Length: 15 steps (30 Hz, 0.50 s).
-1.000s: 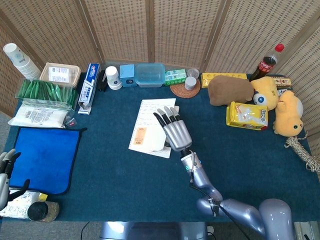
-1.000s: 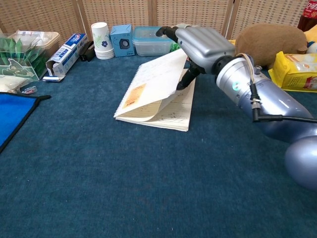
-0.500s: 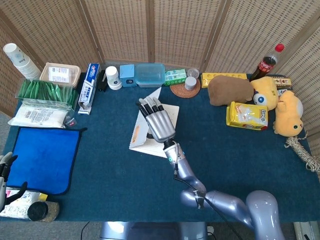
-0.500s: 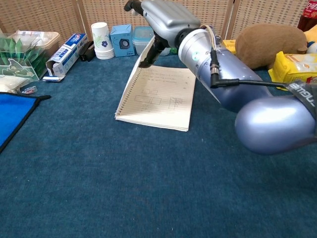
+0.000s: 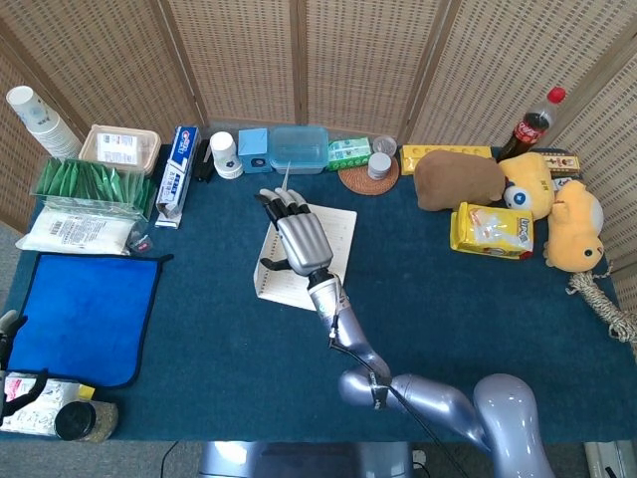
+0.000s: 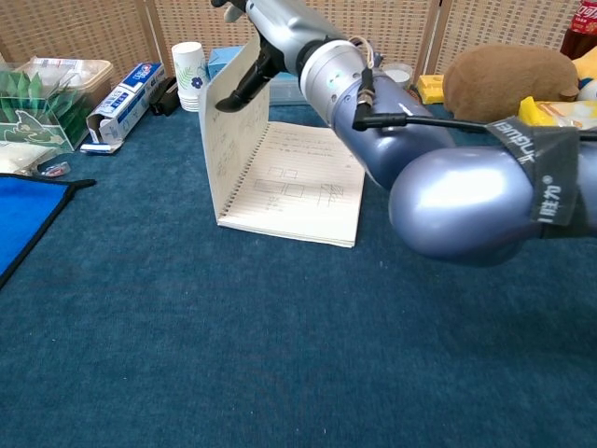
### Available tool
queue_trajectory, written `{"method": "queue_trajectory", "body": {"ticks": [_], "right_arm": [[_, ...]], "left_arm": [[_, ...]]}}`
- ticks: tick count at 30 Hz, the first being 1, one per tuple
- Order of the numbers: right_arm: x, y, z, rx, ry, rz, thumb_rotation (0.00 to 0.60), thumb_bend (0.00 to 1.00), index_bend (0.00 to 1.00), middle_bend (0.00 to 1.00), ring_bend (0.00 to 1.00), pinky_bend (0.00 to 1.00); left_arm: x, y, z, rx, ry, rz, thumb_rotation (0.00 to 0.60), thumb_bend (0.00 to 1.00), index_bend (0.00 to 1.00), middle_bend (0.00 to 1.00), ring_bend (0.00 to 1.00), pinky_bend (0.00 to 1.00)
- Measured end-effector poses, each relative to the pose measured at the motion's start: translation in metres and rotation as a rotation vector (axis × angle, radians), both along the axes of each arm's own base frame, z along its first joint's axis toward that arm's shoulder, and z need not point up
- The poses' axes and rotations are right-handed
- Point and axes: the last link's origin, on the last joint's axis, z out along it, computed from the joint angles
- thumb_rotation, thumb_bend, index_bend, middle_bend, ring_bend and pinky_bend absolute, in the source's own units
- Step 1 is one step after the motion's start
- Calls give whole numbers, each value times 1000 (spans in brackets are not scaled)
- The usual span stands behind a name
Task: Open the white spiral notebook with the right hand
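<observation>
Half a second on, the right hand [image 6: 266, 33] has swung the cover of the white spiral notebook [image 6: 294, 187] further over, from a slant to nearly upright on its spiral edge; the left hand [image 5: 8, 329] has slipped almost out of the head view's lower-left corner.

Only fingertips of that left hand show, beside the blue cloth [image 5: 88, 314], and whether they are spread or curled cannot be told.

Left of the right hand stand a toothpaste box [image 5: 175, 174] and a paper cup [image 5: 225, 154].

From the chest view, the cover [image 6: 229, 131] stands as a near-vertical sheet pinched between thumb and fingers at its top edge, the ruled page with drawn boxes lying flat just beneath and to the right of the hand. From the head view, that same cover shows only as a thin sliver at the fingertips, and the hand and forearm hide much of the open page.

Beyond the hand lies a clear lidded container [image 5: 298, 149]. In the chest view the right arm [image 6: 466, 187] bulks across the frame and blocks part of the table's right side.

Well to the hand's right sit a brown plush [image 5: 458, 179], a yellow packet [image 5: 493, 230] and a cola bottle [image 5: 530, 124].
</observation>
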Motion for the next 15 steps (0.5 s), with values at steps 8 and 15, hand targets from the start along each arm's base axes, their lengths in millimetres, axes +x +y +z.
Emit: {"method": "queue_trajectory", "body": {"ticks": [8, 15], "right_arm": [[12, 8, -16, 34, -123, -74, 596, 34, 102, 177, 135, 132], [8, 10, -32, 41, -119, -136, 527, 20, 113, 181, 156, 139]], "left_arm": [[-4, -6, 2, 9, -3, 12, 600, 305, 207, 79, 23, 0], [-10, -12, 5, 19, -7, 27, 600, 305, 207, 79, 23, 0]]}}
